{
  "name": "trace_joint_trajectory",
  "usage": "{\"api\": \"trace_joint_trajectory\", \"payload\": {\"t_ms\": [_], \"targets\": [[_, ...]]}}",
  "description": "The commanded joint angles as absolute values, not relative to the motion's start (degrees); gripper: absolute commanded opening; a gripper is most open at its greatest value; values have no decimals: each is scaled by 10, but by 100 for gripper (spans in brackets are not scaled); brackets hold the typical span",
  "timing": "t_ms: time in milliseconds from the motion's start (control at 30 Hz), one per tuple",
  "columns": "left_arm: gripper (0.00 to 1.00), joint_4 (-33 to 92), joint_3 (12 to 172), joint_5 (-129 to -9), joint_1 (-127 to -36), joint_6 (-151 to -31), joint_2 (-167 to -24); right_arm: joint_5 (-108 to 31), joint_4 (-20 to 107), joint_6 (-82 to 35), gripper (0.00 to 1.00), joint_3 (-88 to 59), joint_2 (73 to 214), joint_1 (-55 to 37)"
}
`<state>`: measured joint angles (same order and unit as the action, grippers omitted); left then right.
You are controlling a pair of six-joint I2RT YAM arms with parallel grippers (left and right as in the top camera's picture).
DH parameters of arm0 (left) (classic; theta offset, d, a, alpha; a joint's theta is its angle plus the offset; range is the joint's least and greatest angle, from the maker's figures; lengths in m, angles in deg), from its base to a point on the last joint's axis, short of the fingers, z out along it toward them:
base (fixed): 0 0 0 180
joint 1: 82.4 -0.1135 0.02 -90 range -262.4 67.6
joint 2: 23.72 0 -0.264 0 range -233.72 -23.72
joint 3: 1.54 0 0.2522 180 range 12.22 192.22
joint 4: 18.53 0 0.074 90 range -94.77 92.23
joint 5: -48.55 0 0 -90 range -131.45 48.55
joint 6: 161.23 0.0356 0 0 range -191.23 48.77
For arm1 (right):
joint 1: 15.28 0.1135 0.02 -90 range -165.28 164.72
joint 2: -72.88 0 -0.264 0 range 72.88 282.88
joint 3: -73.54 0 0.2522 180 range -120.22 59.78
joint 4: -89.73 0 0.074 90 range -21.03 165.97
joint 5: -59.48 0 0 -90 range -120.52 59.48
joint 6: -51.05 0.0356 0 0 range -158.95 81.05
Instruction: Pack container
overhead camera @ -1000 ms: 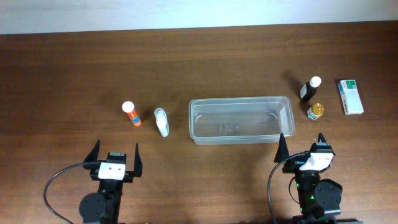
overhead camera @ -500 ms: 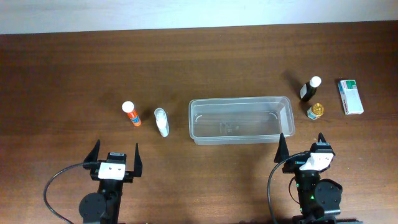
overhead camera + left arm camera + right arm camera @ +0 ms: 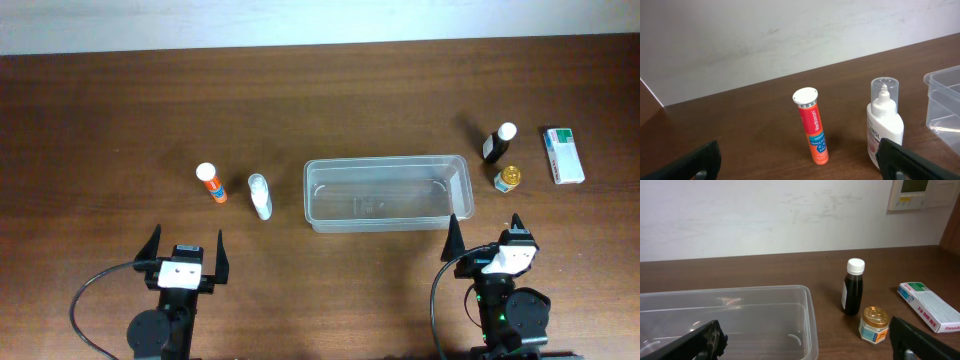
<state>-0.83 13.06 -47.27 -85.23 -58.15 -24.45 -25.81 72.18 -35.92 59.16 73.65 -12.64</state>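
Observation:
The clear plastic container point(image 3: 388, 192) sits empty at the table's middle; it also shows in the right wrist view point(image 3: 730, 317) and its corner in the left wrist view point(image 3: 945, 100). An orange tube point(image 3: 211, 184) point(image 3: 812, 127) and a white bottle point(image 3: 260, 195) point(image 3: 885, 125) stand left of it. A dark bottle point(image 3: 497, 143) point(image 3: 854, 287), a small gold-lidded jar point(image 3: 508, 179) point(image 3: 873, 325) and a white-green box point(image 3: 564, 155) point(image 3: 929, 307) lie to its right. My left gripper point(image 3: 186, 246) point(image 3: 800, 167) is open, near the front edge. My right gripper point(image 3: 484, 231) point(image 3: 807, 347) is open, just in front of the container's right end.
The brown wooden table point(image 3: 320, 100) ends at a pale wall point(image 3: 765, 35) at the back. A wall panel point(image 3: 920, 192) hangs at the right. Black cables point(image 3: 95, 290) loop beside both arm bases at the front.

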Motion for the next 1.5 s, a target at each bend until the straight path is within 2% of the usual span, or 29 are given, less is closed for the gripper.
{"api": "trace_joint_trajectory", "payload": {"t_ms": [0, 767, 867, 1000, 1133, 1267, 1367, 1467], "targets": [[100, -8, 128, -481, -856, -574, -241, -245, 719, -357, 98, 595, 731, -123], [100, -8, 128, -481, -856, -574, -241, -250, 719, -355, 98, 595, 731, -123], [100, -8, 128, -481, -856, -574, -241, -291, 717, -355, 98, 595, 731, -123], [100, -8, 128, -481, -856, -574, -241, -383, 785, -356, 98, 586, 731, -123], [100, -8, 128, -481, -856, -574, -241, -372, 771, -358, 98, 526, 740, -123], [100, -8, 128, -481, -856, -574, -241, -289, 687, -420, 98, 377, 831, -126], [100, -8, 128, -481, -856, -574, -241, -234, 572, -432, 99, 225, 983, -154], [100, -8, 128, -481, -856, -574, -241, -280, 447, -432, 99, 61, 1163, -212]]}}
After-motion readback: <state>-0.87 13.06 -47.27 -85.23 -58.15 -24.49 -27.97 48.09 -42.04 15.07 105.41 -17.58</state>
